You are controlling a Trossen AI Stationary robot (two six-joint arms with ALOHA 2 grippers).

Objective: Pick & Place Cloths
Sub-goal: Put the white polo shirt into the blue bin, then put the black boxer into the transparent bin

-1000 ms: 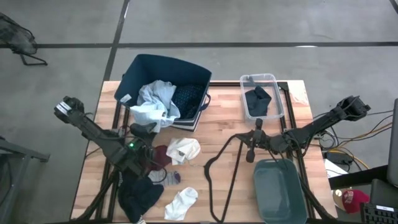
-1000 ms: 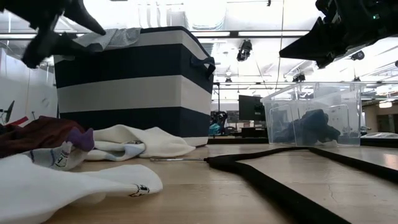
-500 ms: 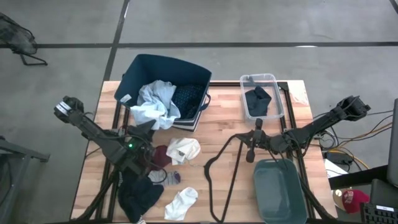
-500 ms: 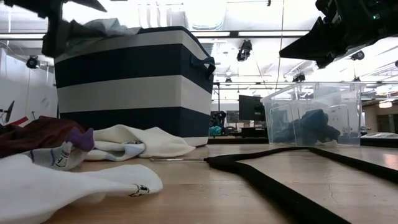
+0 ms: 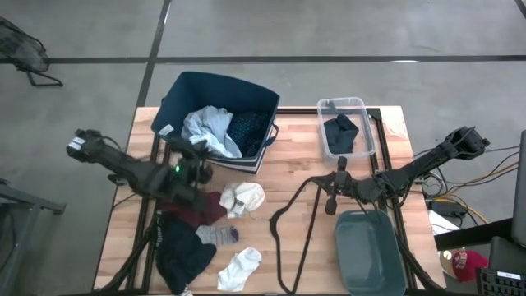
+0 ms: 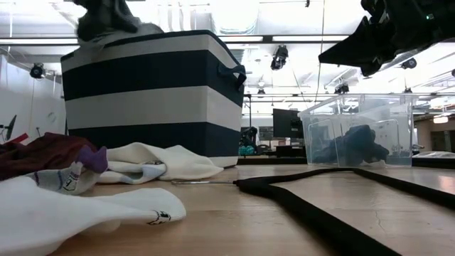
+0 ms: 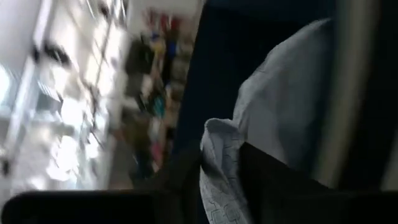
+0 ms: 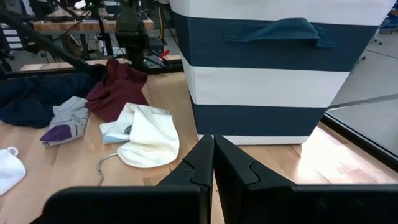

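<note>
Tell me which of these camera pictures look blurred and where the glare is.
Left wrist view: heavily smeared, the pale blue crumpled shirt barely readable. High view: the left pincer is streaked, the rest crisp. Low view: bright ceiling lights wash out the top. Right wrist view: sharp.

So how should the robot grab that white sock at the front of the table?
Judging by its pose, pinch the white sock across its narrower middle, coming straight down from above. It lies flat and limp on the table, apart from the other cloths, so a pincer dropping from overhead should gather a fold without snagging the black hanger beside it.
</note>
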